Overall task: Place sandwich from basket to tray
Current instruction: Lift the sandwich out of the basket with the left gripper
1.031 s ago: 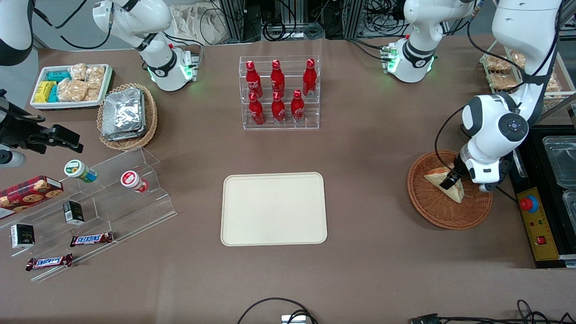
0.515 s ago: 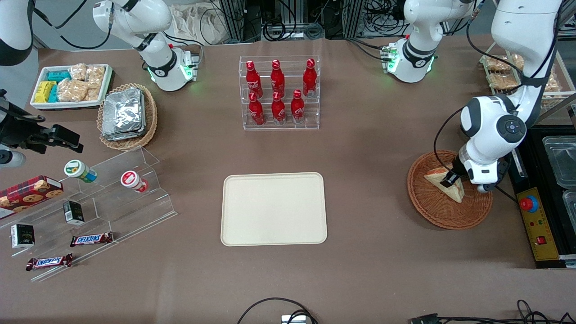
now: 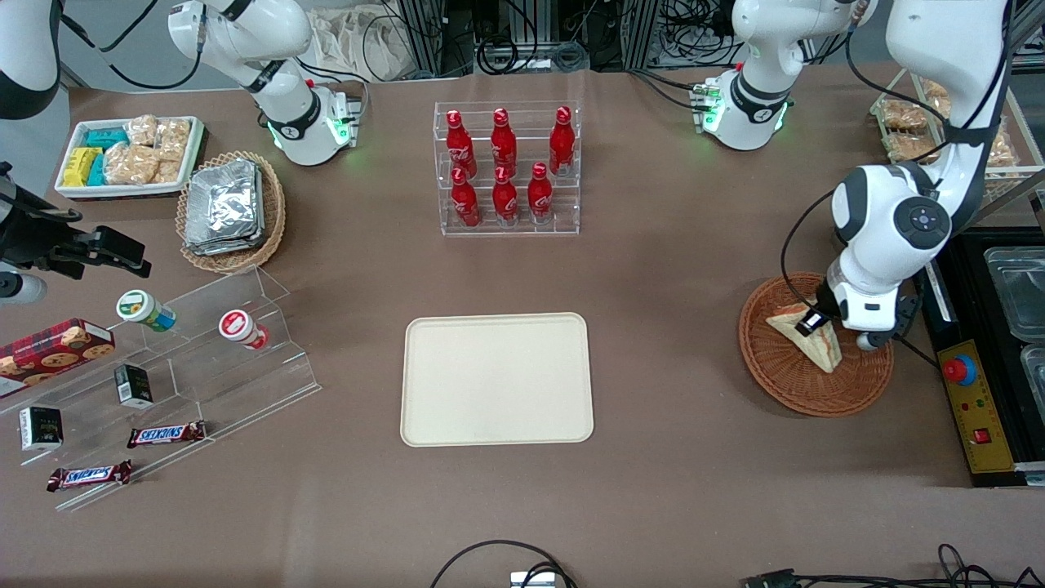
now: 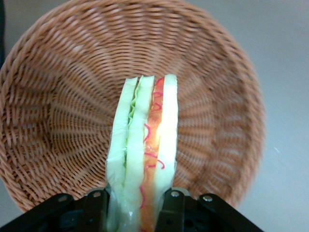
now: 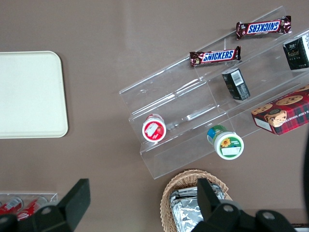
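The sandwich (image 3: 819,347), a cream wedge with orange-red and green filling (image 4: 145,140), stands on edge inside the reddish-brown woven basket (image 3: 775,380) at the working arm's end of the table. My left gripper (image 3: 811,322) reaches down into the basket (image 4: 53,96) and is shut on the sandwich. In the left wrist view the gripper (image 4: 137,200) has one black finger (image 4: 96,205) pressed against each bread face. The cream tray (image 3: 496,380) lies flat at the table's middle with nothing on it, well apart from the basket.
A clear rack of red bottles (image 3: 506,167) stands farther from the front camera than the tray. A black control box with a red button (image 3: 963,371) sits beside the basket. A tan oval basket of foil packets (image 3: 229,208), a white snack tray (image 3: 131,155) and acrylic steps (image 3: 204,359) lie toward the parked arm's end.
The left arm's wrist has shifted slightly toward the tray and away from the front camera, and the sandwich has moved a little with it. The fingers have closed on it.
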Robot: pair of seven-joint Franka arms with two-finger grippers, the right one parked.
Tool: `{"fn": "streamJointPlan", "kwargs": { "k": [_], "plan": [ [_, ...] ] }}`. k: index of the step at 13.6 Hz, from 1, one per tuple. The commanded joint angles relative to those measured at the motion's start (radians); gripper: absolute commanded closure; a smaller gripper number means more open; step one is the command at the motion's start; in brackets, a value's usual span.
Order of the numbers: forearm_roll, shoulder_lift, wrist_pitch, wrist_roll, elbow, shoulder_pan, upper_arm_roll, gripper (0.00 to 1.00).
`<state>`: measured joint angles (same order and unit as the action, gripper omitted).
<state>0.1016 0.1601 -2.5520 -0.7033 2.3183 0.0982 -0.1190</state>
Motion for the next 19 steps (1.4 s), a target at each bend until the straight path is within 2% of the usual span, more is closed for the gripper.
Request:
{"fn": "streamJointPlan", "kwargs": {
  "k": [1, 6, 14, 17, 19],
  "plan": [
    [0.018, -0.057, 0.062, 0.112, -0.017, -0.038, 0.002, 1.0],
    [0.018, -0.079, 0.333, 0.361, -0.189, -0.04, -0.051, 1.0],
    [0.012, -0.004, 0.628, 0.363, -0.506, -0.041, -0.204, 1.0],
    [0.015, 0.039, 0.642, 0.36, -0.591, -0.047, -0.277, 1.0],
    [0.024, 0.071, 0.645, 0.349, -0.644, -0.096, -0.286, 1.0]
  ]
}}
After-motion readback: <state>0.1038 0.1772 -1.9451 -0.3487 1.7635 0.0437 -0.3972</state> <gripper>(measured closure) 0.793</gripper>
